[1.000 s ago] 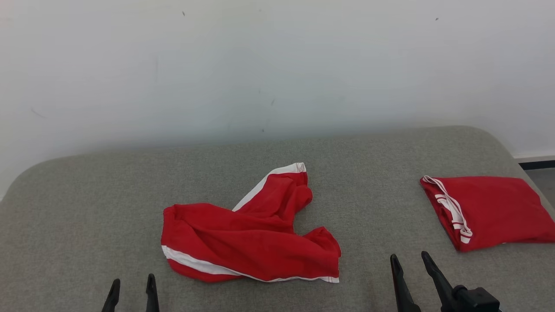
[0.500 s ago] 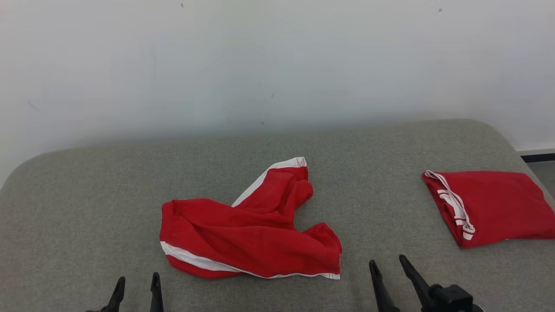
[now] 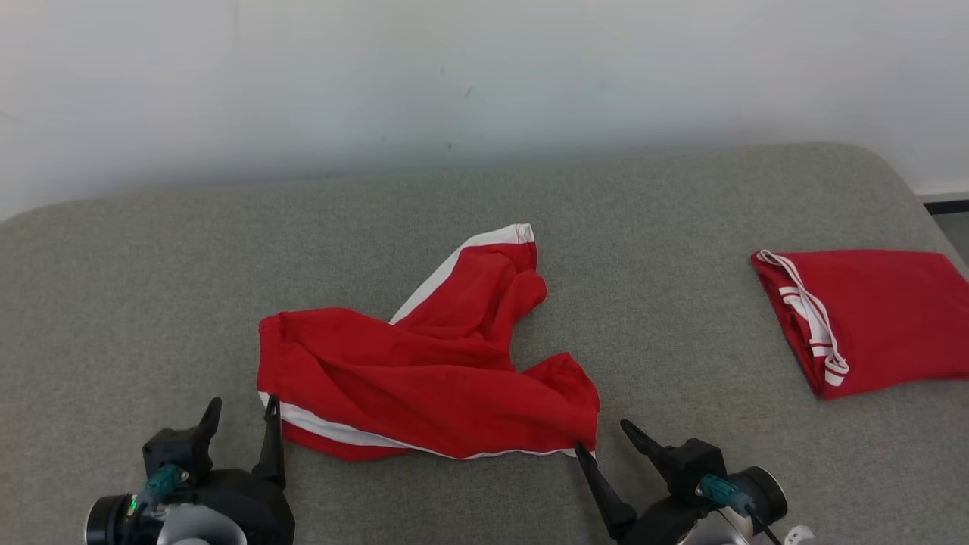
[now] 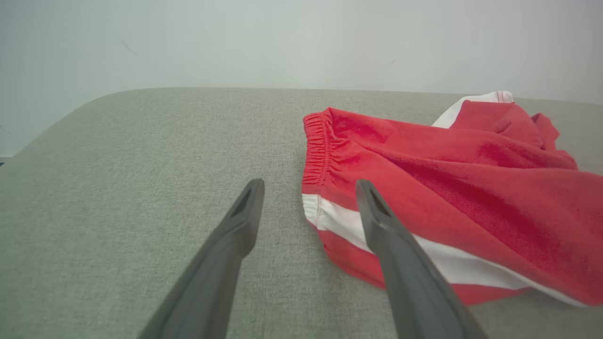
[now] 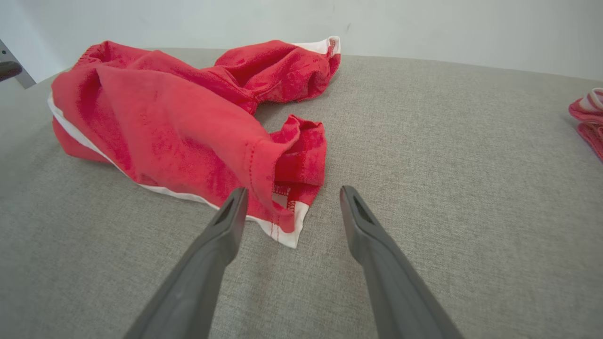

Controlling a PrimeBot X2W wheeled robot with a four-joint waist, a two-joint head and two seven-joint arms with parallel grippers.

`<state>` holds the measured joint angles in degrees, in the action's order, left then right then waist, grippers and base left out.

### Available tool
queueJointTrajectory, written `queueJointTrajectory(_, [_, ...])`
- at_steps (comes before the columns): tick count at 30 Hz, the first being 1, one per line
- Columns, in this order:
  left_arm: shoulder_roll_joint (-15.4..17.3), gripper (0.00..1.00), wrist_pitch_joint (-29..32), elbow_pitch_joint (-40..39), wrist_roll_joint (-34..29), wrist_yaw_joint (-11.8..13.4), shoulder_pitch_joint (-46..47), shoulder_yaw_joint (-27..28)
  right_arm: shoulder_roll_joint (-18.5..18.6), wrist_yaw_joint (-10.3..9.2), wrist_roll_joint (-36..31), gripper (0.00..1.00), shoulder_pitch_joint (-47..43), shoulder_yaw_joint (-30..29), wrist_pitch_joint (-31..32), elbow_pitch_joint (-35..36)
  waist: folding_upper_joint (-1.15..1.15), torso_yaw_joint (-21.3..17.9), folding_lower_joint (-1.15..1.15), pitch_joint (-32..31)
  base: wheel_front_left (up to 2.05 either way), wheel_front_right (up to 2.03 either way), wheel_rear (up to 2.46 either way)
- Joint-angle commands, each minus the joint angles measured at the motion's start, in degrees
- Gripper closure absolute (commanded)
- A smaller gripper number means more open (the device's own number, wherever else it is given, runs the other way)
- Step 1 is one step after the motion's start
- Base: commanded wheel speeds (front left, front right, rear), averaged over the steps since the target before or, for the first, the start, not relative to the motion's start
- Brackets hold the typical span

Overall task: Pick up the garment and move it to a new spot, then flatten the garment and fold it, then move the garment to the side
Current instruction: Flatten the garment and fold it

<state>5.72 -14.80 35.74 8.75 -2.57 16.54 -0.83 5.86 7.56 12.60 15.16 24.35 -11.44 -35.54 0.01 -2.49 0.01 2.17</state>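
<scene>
Left gripper (image 3: 241,405) low on my left, jaws spread wide, pointing straight ahead; right gripper (image 3: 603,437) low on my right, angled inward, jaws wide, holding nothing.

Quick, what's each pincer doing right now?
Left pincer: open, empty, beside the crumpled red fabric shorts.
Right pincer: open, empty, beside the same shorts.

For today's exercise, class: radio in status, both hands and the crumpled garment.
Left hand open at waistband corner of crumpled garment. Right hand open at hem corner. Nothing held. Folded garment well clear.
</scene>
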Motion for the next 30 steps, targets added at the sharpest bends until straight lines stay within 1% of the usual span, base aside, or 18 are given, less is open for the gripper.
queueJointTrajectory(1, [0.77,0.00,-0.17,1.91,-0.60,-0.42,2.53,-0.34,0.13,-0.18,0.23,0.00,2.18,1.27,-0.07,-1.96,-0.01,-0.39,-0.01,3.51,0.00,0.00,0.00])
queueJointTrajectory(6, [2.14,0.00,-0.31,6.91,-1.14,-0.87,6.56,-1.16,-0.19,-0.18,1.49,0.00,6.33,4.27,-0.83,-7.03,-0.01,-0.25,-0.01,5.53,0.00,0.00,0.00])
queueJointTrajectory(10, [2.81,0.00,-0.37,9.03,-0.74,-1.28,7.17,-1.02,-0.57,-0.18,2.60,0.00,8.36,6.53,-1.80,-9.80,-0.01,-0.16,-0.01,6.30,0.00,0.00,0.00])
queueJointTrajectory(13, [3.08,0.00,-0.38,8.18,-0.19,-1.40,6.51,-0.54,-0.60,-0.18,3.39,0.00,8.85,7.39,-2.32,-10.75,-0.01,0.02,-0.01,6.54,0.00,0.00,0.00])
queueJointTrajectory(18, [2.86,0.00,-0.34,3.66,-0.61,-2.48,3.87,-0.68,-0.18,-0.18,4.85,0.00,8.94,9.23,-3.25,-11.71,-0.01,0.72,-0.01,6.60,0.00,0.00,0.00])
queueJointTrajectory(24, [4.26,0.00,-0.34,-0.08,0.25,-4.16,0.68,-1.46,0.54,-0.18,6.28,0.00,9.19,10.93,-3.51,-12.45,-0.01,0.81,-0.01,6.81,0.00,0.00,0.00])
queueJointTrajectory(27, [4.78,0.00,-0.34,-0.79,0.40,-4.42,-0.45,-2.10,0.92,-0.18,6.78,0.00,9.54,11.27,-3.53,-12.48,-0.01,0.81,-0.01,7.00,0.00,0.00,0.00])
queueJointTrajectory(30, [5.08,0.00,-0.33,0.12,0.18,-4.59,0.10,-2.62,1.07,-0.18,6.99,0.00,10.06,11.55,-3.60,-12.05,-0.01,0.68,-0.01,7.55,0.00,0.00,0.00])
